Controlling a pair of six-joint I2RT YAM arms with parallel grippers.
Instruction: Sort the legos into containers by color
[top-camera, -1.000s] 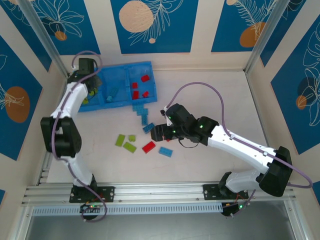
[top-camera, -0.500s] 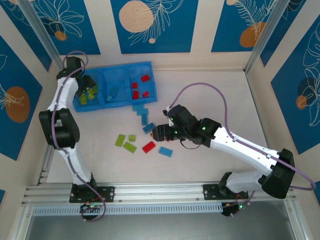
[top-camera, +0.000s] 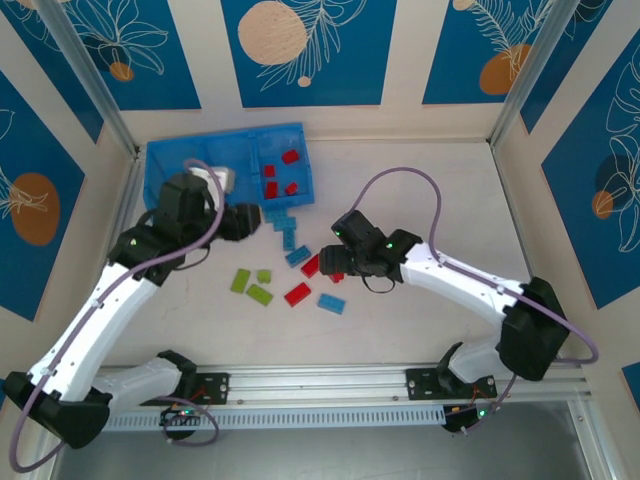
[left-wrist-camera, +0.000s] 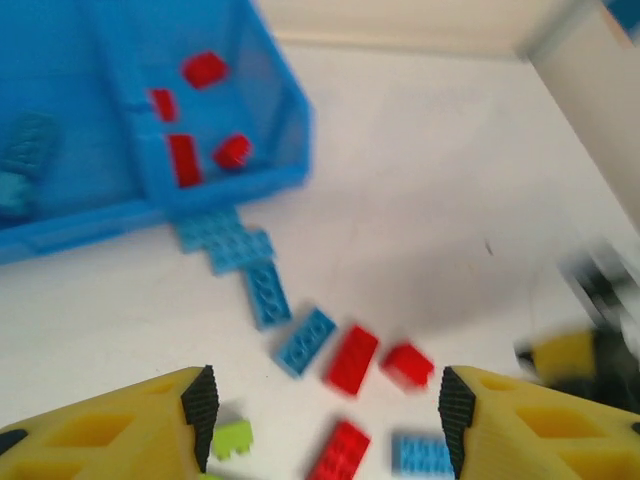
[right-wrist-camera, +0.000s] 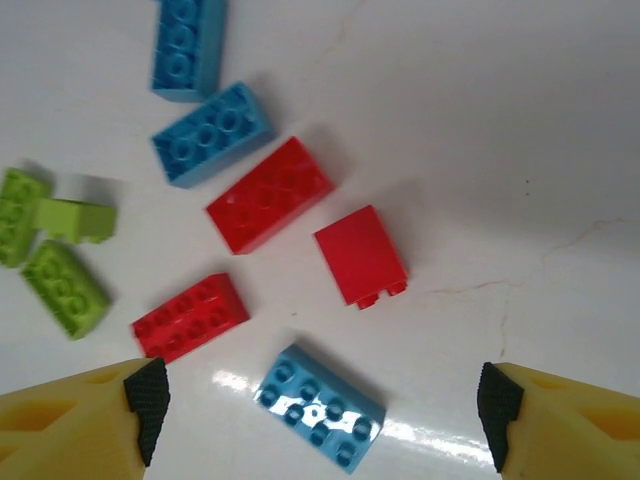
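The blue tray (top-camera: 225, 150) sits at the back left, with red legos (top-camera: 279, 172) in its right compartment. Its near wall (left-wrist-camera: 290, 130) also crosses the left wrist view. Loose bricks lie in front: light blue (top-camera: 290, 236), red (top-camera: 297, 294), lime green (top-camera: 259, 294). My left gripper (top-camera: 255, 217) hovers open near the tray's front edge, and its wrist view shows bricks on the table far below, between the fingers (left-wrist-camera: 327, 405). My right gripper (top-camera: 325, 265) is open above the pile. A light-blue brick (right-wrist-camera: 320, 407) lies between its fingertips (right-wrist-camera: 322, 400), with red bricks (right-wrist-camera: 360, 254) just beyond.
The left arm covers the tray's left compartment in the top view. Light-blue bricks (left-wrist-camera: 25, 150) lie in the middle compartment. Walls enclose the table on three sides. The two grippers are close to each other over the pile.
My left arm swung from the tray's left compartment out over the table toward the loose bricks. My right gripper shifted slightly right, and two red bricks now show beside it.
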